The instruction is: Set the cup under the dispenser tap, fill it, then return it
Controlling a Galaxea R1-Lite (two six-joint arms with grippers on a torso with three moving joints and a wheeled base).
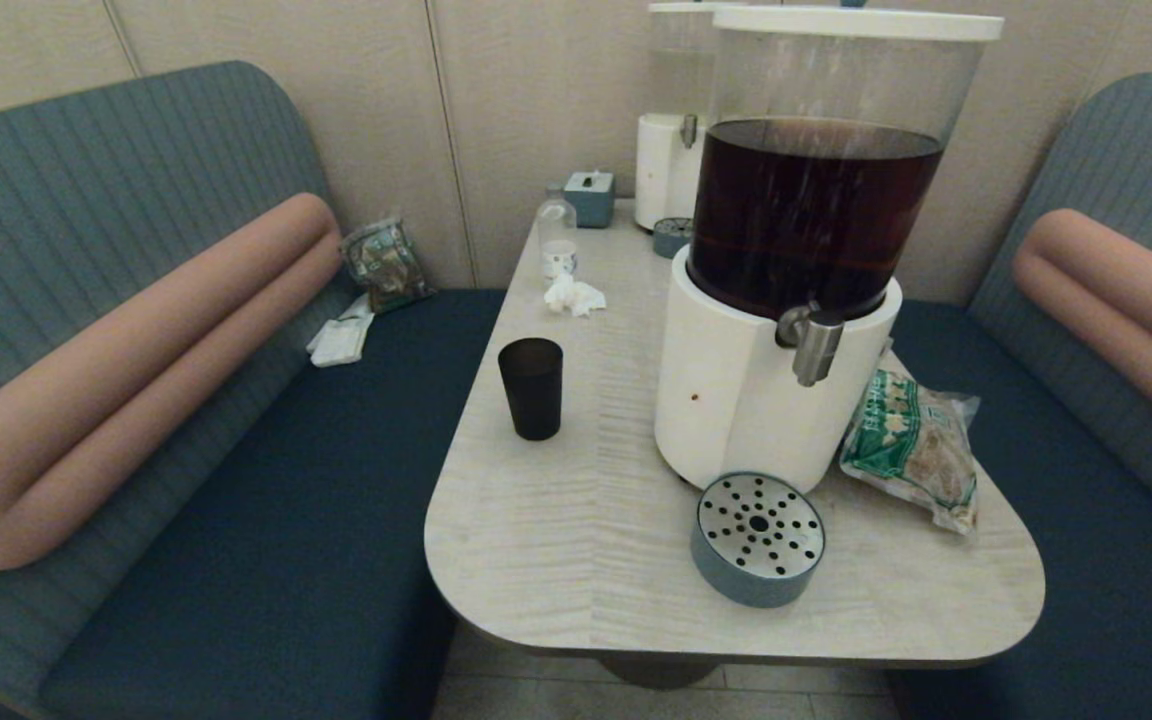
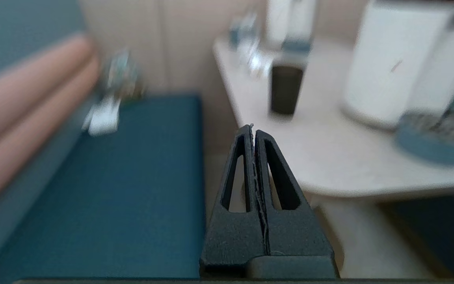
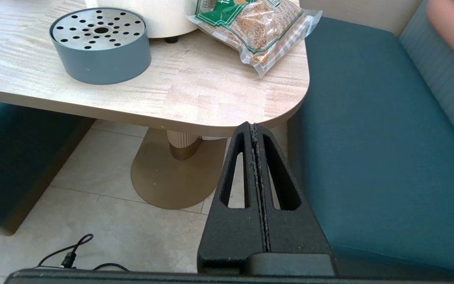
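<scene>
The smoky-black cup (image 1: 531, 387) stands upright on the left side of the table (image 1: 586, 560), away from the dispenser; it shows again as the cup (image 2: 285, 89) in the left wrist view. The brushed-silver tap (image 1: 814, 343) juts from the white base of the big dispenser (image 1: 816, 215) with dark brown liquid. A round grey drip tray (image 1: 758, 538) lies in front of that base, a little to the left of the tap. My left gripper (image 2: 253, 128) is shut and empty, low off the table's near left edge. My right gripper (image 3: 253, 126) is shut and empty below the table's near right corner. Neither arm shows in the head view.
A green snack bag (image 1: 911, 445) lies right of the dispenser. A crumpled tissue (image 1: 573, 295), a small clear bottle (image 1: 557, 240), a tissue box (image 1: 590, 196) and a second dispenser (image 1: 674, 130) with clear liquid stand at the back. Blue benches (image 1: 266, 520) flank the table.
</scene>
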